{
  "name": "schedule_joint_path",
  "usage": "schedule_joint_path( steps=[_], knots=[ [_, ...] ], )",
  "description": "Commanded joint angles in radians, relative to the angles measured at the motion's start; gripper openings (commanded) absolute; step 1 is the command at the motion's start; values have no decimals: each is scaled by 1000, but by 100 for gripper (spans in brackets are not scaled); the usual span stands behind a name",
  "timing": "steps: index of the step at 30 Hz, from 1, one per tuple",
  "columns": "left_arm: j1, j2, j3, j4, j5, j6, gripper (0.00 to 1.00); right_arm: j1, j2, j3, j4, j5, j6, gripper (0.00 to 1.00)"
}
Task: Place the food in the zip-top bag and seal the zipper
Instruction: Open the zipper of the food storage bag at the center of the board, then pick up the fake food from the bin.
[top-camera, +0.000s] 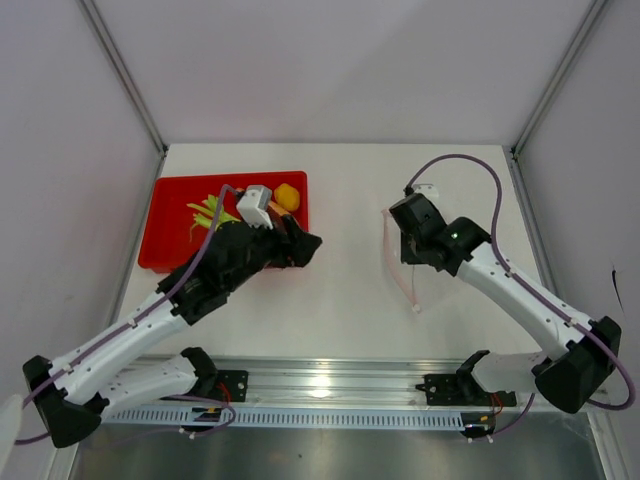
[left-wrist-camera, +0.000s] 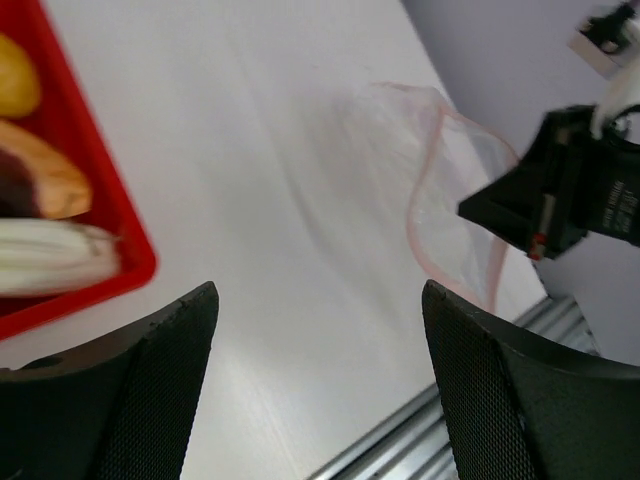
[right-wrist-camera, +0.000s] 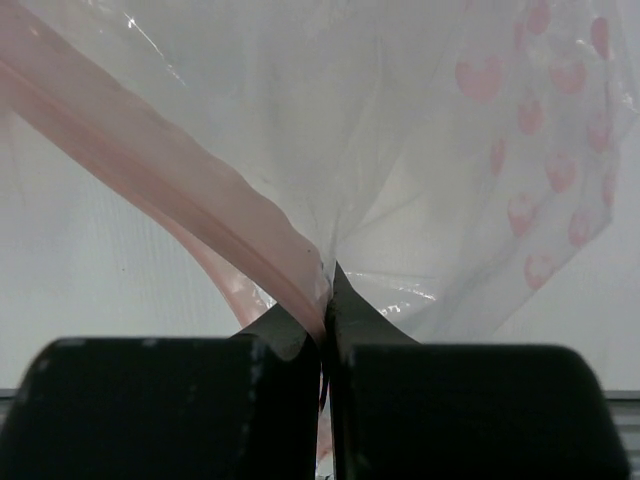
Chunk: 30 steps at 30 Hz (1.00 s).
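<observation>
The zip-top bag is at the right side of the white table. Its long axis runs from far to near, and its mouth, edged by the pink-red zipper, opens leftward toward the red tray. Pink dots are printed on the clear plastic. The right gripper is fully closed and pinches the zipper near its middle. The food lies in the tray, among it green-white stalks and a yellow-orange fruit. The left gripper stands wide open with nothing between its fingers, at the tray's near right corner, well apart from the bag.
</observation>
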Motion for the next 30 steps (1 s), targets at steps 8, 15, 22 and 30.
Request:
schedule_joint_path(
  steps=[8, 15, 22, 30],
  knots=[
    [316, -15, -80, -103, -54, -12, 100, -35, 55, 17, 127, -145, -30, 0],
    [499, 126, -48, -97, -5, -36, 100, -55, 70, 5, 138, -190, -55, 0],
    [499, 389, 140, -102, 9, -89, 100, -57, 97, 8, 161, -251, -67, 0],
    [500, 630, 295, -28, -3, -239, 100, -58, 120, 2, 153, -241, -89, 0]
  ],
)
